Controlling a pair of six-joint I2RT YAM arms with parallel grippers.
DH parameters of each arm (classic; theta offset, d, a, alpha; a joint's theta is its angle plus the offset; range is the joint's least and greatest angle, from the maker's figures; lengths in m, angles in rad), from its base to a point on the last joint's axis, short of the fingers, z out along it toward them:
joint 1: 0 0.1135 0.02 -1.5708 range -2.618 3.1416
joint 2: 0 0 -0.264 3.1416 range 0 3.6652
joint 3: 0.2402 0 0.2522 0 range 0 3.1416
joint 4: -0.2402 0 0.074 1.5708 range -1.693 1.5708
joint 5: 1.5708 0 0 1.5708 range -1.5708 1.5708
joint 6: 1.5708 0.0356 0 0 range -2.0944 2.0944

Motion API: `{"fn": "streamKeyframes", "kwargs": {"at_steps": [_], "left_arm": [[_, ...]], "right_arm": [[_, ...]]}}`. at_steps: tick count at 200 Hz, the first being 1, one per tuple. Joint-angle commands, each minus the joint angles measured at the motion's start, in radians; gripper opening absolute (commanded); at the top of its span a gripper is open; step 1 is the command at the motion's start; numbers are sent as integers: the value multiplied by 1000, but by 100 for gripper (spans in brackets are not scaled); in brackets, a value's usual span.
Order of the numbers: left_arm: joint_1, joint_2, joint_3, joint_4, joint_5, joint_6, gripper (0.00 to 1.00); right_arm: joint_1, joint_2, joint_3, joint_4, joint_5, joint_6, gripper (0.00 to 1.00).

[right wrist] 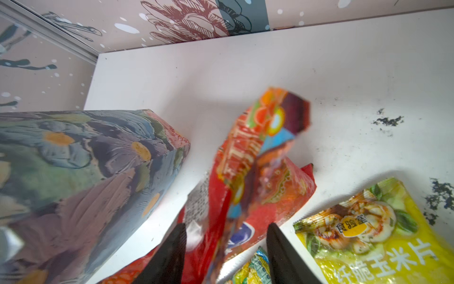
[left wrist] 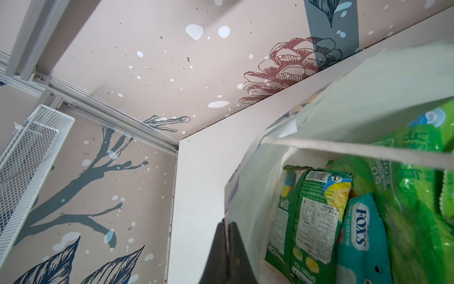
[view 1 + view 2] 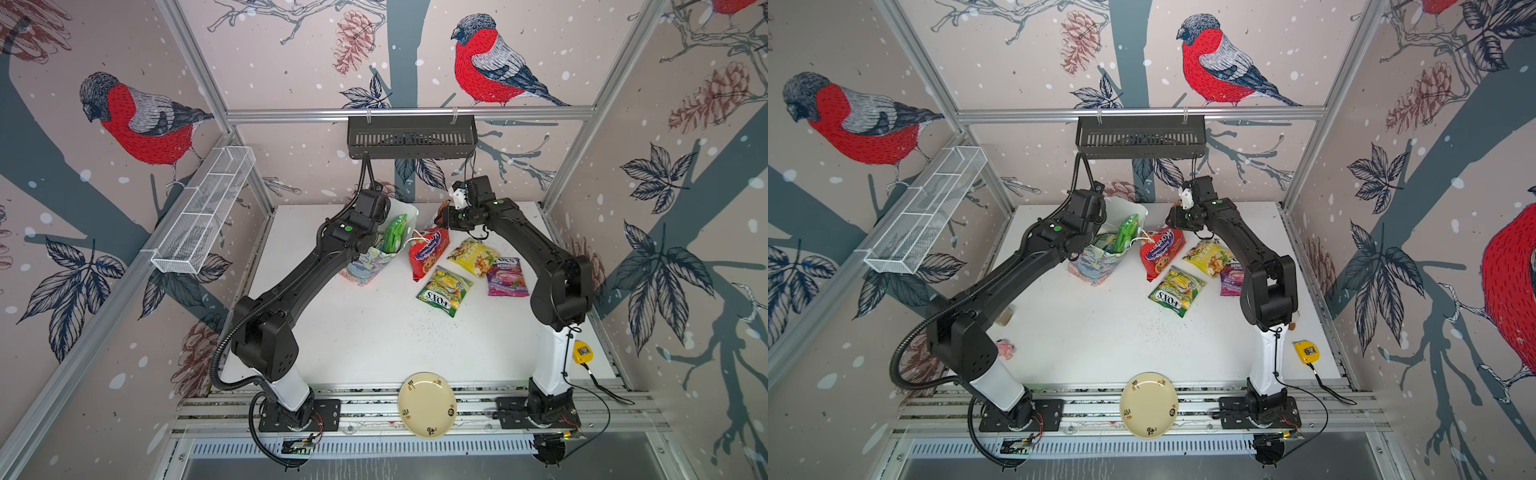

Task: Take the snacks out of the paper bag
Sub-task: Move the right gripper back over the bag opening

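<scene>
Risk: the large red packet (image 1: 248, 172), loose between the right gripper's (image 1: 226, 227) parted jaws, may snag the paper bag (image 3: 365, 266) beside it, which the left gripper (image 2: 227, 228) holds by its rim, green snacks (image 2: 317, 211) inside.

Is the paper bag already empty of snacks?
No, the left wrist view shows a green tea packet, a teal FOX'S packet and a bright green packet inside the paper bag.
</scene>
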Motion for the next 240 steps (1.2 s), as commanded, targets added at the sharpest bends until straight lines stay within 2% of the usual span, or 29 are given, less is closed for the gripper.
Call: {"fn": "streamKeyframes", "kwargs": {"at_steps": [1,47,92,138,195,240], "left_arm": [[-4,-24,-28,116,-32,11,0],[-13,-21,-25,115,-33,3,0],[-14,-15,-30,143,-61,3,0],[3,-15,-45,167,-133,28,0],[6,-51,-66,174,-159,23,0],[1,-93,-111,150,-125,-43,0]], "right_arm": [[-6,-48,-5,62,-36,22,55],[8,-194,-36,134,-54,66,54],[118,-254,-45,149,-156,74,37],[173,-257,-111,156,-169,91,29],[178,-225,-115,76,-114,74,31],[184,-222,-123,45,-131,48,30]]}}
